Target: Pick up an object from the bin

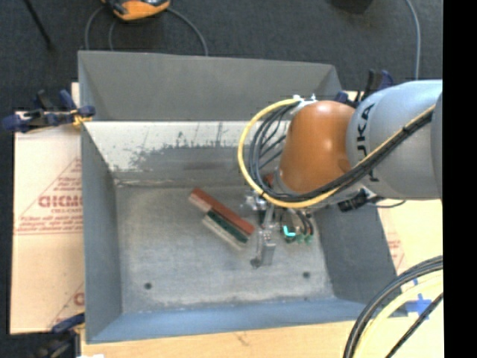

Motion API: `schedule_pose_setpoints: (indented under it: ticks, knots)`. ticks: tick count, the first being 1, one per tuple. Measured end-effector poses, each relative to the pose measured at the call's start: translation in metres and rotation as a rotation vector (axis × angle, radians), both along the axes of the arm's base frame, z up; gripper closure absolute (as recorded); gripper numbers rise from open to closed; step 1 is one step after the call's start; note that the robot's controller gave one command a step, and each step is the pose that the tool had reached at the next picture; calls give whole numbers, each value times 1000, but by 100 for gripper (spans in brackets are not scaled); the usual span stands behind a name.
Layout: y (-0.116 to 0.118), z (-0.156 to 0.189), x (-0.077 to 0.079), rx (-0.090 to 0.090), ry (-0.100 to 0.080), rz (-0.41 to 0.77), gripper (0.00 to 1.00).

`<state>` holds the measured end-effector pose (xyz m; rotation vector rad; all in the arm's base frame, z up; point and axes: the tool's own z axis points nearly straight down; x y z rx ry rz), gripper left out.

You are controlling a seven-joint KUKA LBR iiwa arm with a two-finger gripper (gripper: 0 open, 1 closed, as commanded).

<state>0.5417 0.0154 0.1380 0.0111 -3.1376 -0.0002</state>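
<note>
Bin (149, 289): grey metal, open at the top, with sloping walls and a flat, scuffed floor. Most of the floor is bare.
Arm (402, 140): silver-grey, reaching in over the bin's right wall, its wrist above the right half of the floor.
Orange cover (317, 151): rounded shell on the wrist, above the back right part of the floor.
Cable loop (250, 136): yellow and black cables curving round the left side of the orange cover and passing beneath it.
Tool (261, 258): slim metal part pointing down from the wrist, its tip low over the floor, right of centre. Whether it stands apart or together cannot be told. Nothing is seen clamped in it.
Stick bundle (222, 218): three narrow flat sticks lying side by side near the middle of the floor, slanted from upper left to lower right. The lower right end is just beside the tool; contact cannot be told.
Red-brown stick (212, 202): the one nearest the back wall, reaching furthest to the upper left.
Green stick (229, 223): the middle one, dark, touching the red-brown stick.
Pale stick (220, 232): the nearest one, beige, along the green stick's lower edge.
</note>
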Motion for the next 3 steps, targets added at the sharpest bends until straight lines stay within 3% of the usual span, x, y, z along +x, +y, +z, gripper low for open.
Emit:
schedule_pose_setpoints:
  ticks: [1,2,3]
  knots:
    - [0,4,2,0,-7,0,0]
    - [8,-36,36,1,-17,-217,0]
    - [6,-37,47,-1,-4,-294,0]
